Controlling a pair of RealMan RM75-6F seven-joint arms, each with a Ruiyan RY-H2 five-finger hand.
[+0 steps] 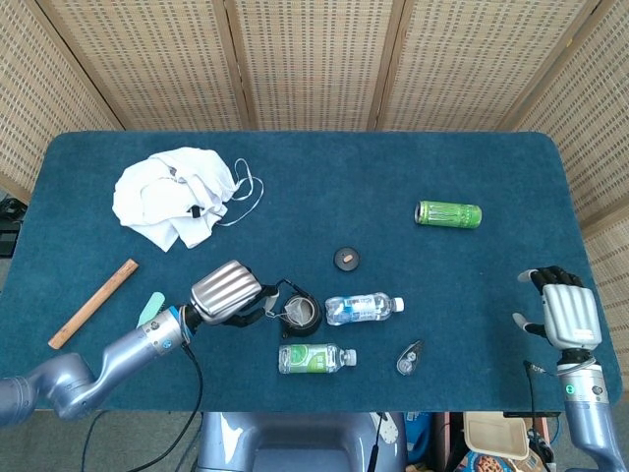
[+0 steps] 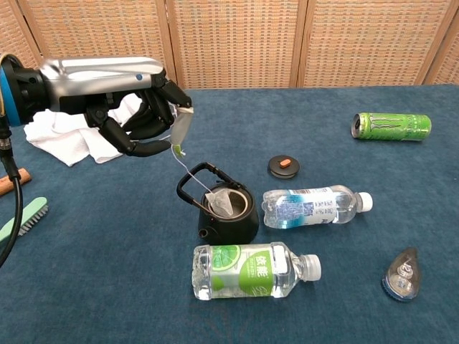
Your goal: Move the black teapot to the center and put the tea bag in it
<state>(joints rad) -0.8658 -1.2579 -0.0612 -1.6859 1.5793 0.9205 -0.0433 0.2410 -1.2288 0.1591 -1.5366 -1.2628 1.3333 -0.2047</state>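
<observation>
Left hand [image 2: 133,122] reaches in from the left, held above the surface [image 1: 472,295], back of hand up, fingers curled down. It pinches the paper tag [image 2: 180,132] of the tea bag [image 2: 224,203] between thumb and a finger; other fingers loosely bent beside it. In the head view the left hand [image 1: 226,291] sits just left of the black teapot [image 1: 301,315], forearm running back toward the lower-left edge.

String runs slanted from the tag down and right to the tea bag. Tea bag sits in the open mouth of the black teapot [image 2: 228,216], partly inside, top corner showing above the rim. Teapot stands upright near the surface's middle front, handle raised on its left side, toward the hand. Hand is up and left of the teapot, not touching it.

Right hand [image 1: 564,310] near the right front edge, fingers spread, holding nothing, well apart from the teapot.

Teapot lid [image 2: 284,166] lies behind and right of the teapot. One water bottle [image 2: 315,206] lies just right of the teapot, a second bottle [image 2: 252,271] just in front.
</observation>
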